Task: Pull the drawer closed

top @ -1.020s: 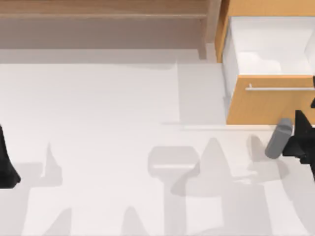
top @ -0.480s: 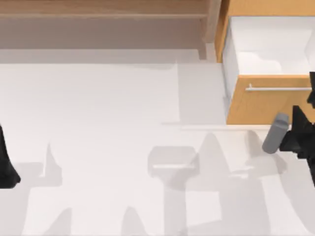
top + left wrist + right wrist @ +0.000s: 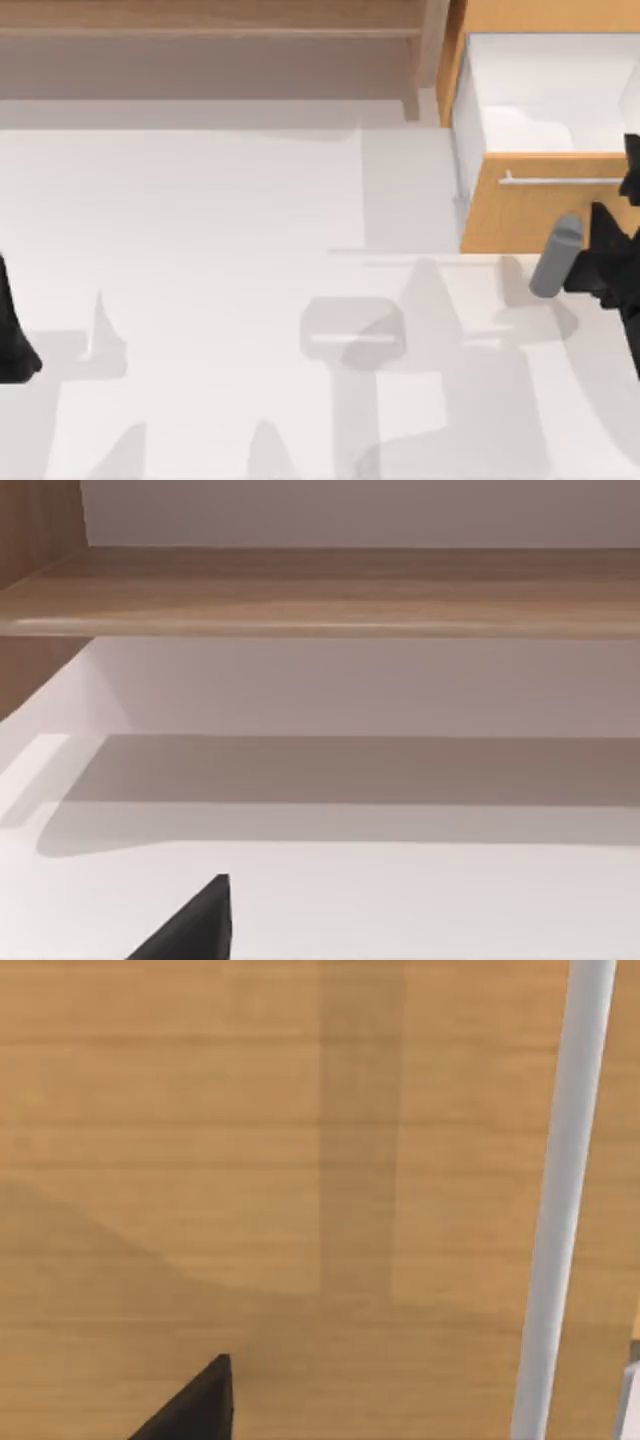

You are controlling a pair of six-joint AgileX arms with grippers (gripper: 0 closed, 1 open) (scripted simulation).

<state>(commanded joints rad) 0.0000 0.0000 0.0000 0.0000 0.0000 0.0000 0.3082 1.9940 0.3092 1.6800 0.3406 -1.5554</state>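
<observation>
1. The drawer point(image 3: 545, 140), a box with an orange-tan wooden front panel and white inner walls, stands pulled out at the far right of the table in the top view, its open white interior facing up.
2. A thin horizontal silver bar handle point(image 3: 560, 181) runs across the upper part of that front panel; in the right wrist view the same bar point(image 3: 560, 1210) crosses the wood grain as a pale rod close to the camera.
3. The right gripper point(image 3: 612, 262), black and angular, sits at the right edge of the top view, just in front of the drawer's front panel and at the handle's right end, overlapping the panel's lower right corner.
4. Whether its fingers are apart or together I cannot tell; only a dark wedge of one finger point(image 3: 190, 1408) shows in the right wrist view, against the orange-tan panel.
5. A grey cylindrical part of the right arm point(image 3: 555, 257) slants out beside the gripper, its upper end lying over the panel's lower edge.
6. The left gripper point(image 3: 15, 335) rests parked at the left edge of the table, well apart from the drawer; its finger spacing cannot be told either.
7. A long brown wooden shelf point(image 3: 210, 30) spans the far side of the table to the left of the drawer, and the left wrist view looks toward its front edge and top.
8. The white table surface point(image 3: 220, 220) carries soft grey shadows of the arms.
</observation>
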